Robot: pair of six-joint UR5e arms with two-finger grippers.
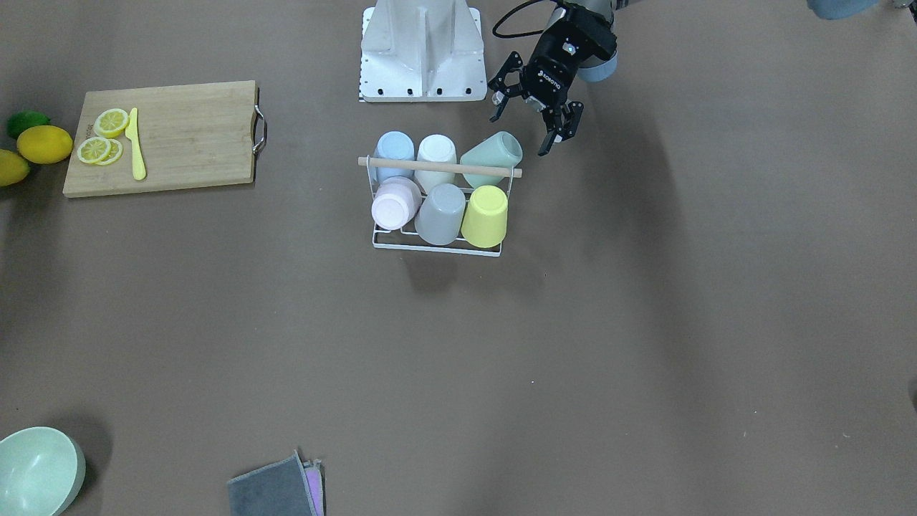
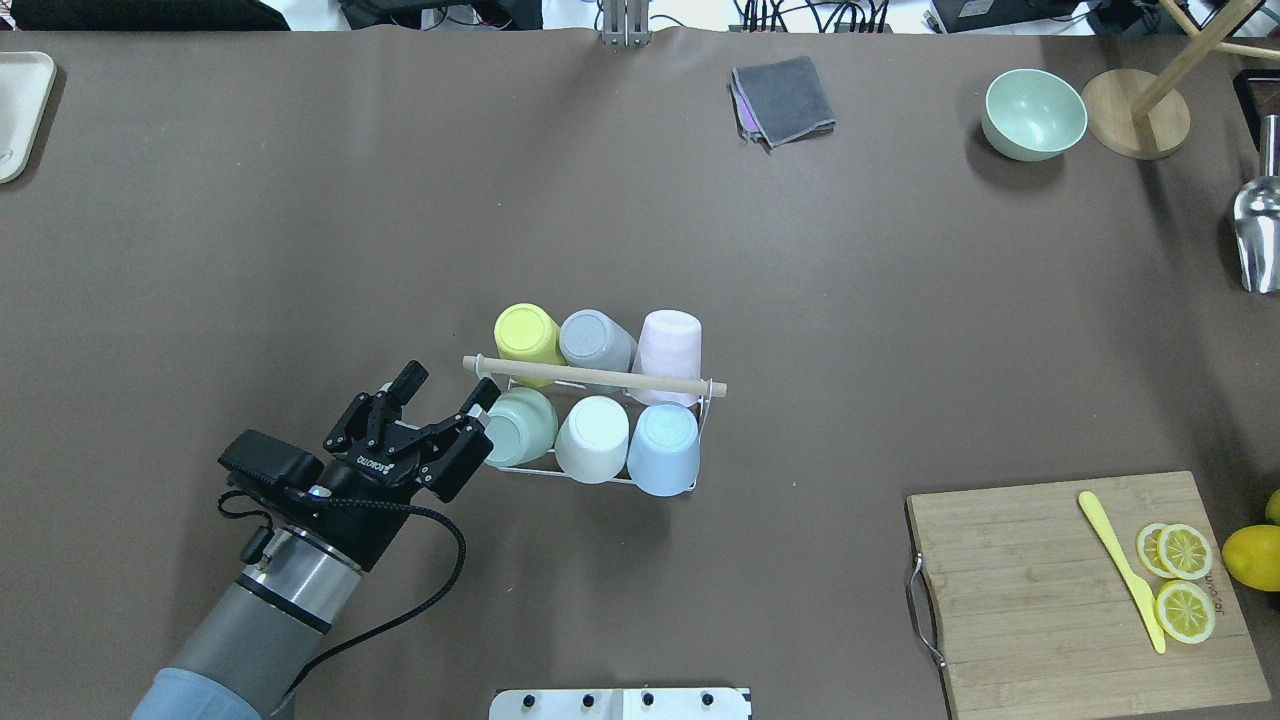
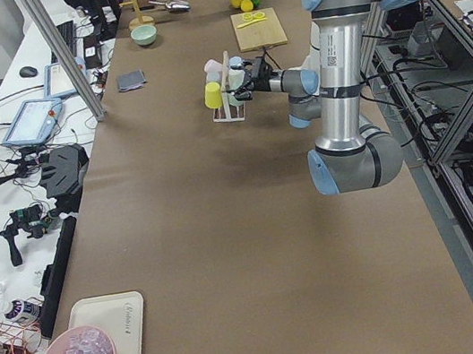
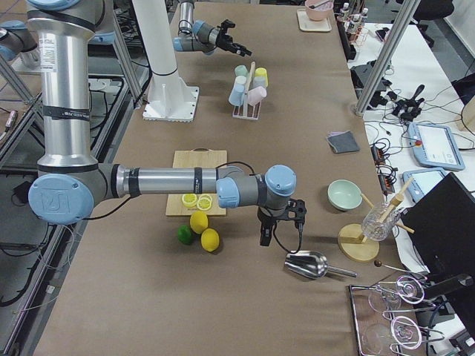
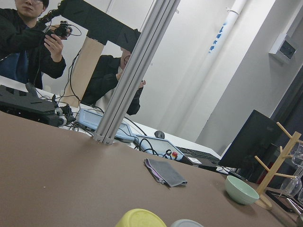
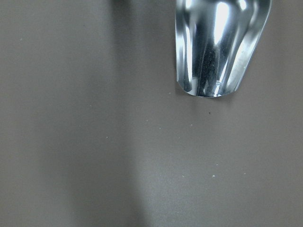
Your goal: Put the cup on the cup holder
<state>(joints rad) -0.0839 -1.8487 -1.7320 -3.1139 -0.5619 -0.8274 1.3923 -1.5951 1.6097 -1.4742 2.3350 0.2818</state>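
The cup holder (image 2: 598, 378), a white wire rack with a wooden dowel, stands mid-table and also shows in the front view (image 1: 437, 168). Several cups sit upside down on its prongs: yellow (image 2: 526, 332), grey, pink, white, blue and a tilted green cup (image 2: 520, 426). My left gripper (image 2: 450, 386) is open and empty, just beside the green cup (image 1: 493, 156), not touching it; it also shows in the front view (image 1: 523, 132). My right gripper (image 4: 280, 227) shows only in the two side views, far off by a metal scoop (image 4: 308, 264); I cannot tell its state.
A cutting board (image 2: 1040, 600) with lemon slices and a yellow knife lies at the near right, with lemons (image 2: 1255, 556) beside it. A green bowl (image 2: 1033, 113), a wooden stand (image 2: 1135, 125), a grey cloth (image 2: 785, 98) and the scoop (image 2: 1258, 230) lie at the far right.
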